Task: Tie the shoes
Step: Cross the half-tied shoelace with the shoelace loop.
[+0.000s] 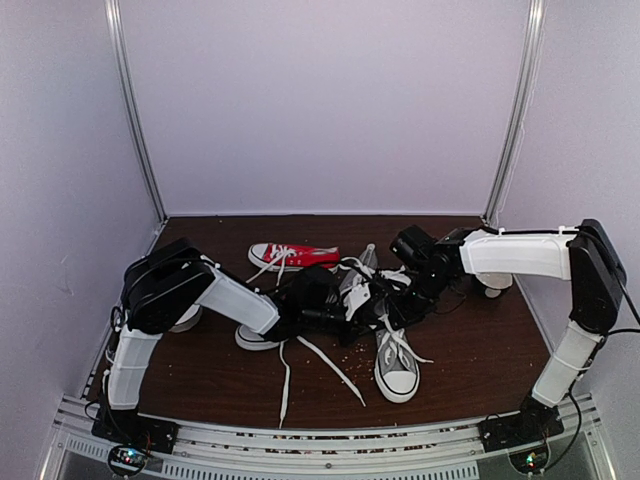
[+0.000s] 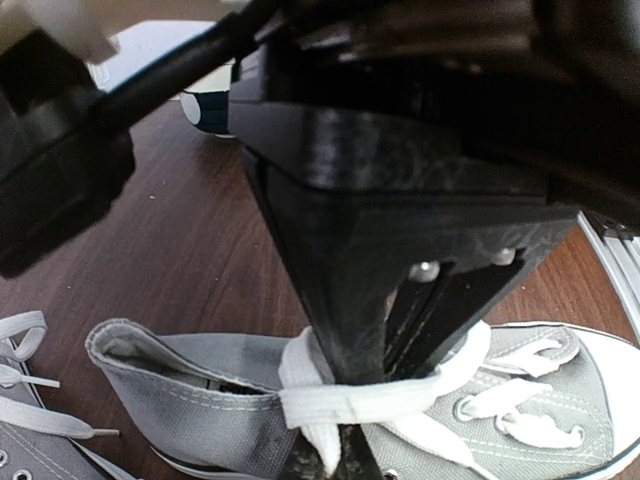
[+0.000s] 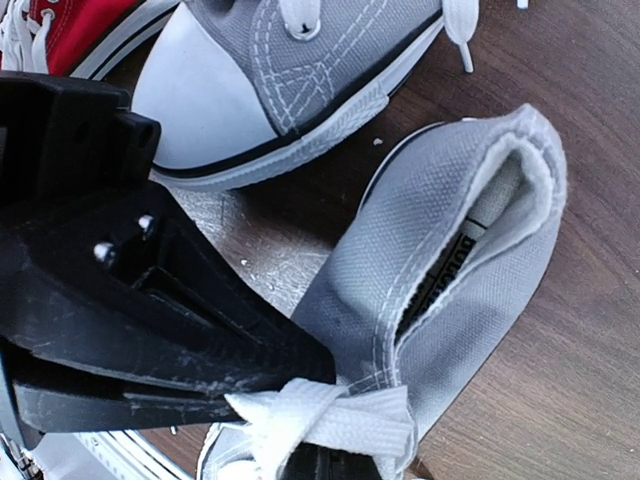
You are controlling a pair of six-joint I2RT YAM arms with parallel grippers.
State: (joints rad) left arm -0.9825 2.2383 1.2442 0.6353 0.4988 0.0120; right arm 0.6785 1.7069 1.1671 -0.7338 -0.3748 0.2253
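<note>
Both claws meet mid-tabletop [image 1: 480, 345] over one grey shoe [image 2: 190, 400]. I see the left claw [image 2: 352, 390] clenched on its white lace [image 2: 400, 398] — a band pulled taut across the fingertips. The right claw [image 3: 315, 415] is clamped on bunched lace at that shoe's collar. The second grey shoe [image 1: 397, 365] sits just behind-left, toe toward the near edge; the red sneaker [image 1: 292, 256] lies behind. Bare tabletop on the right — a loose lace end [image 1: 285, 385] trails toward the front rail [image 1: 320, 435].
</note>
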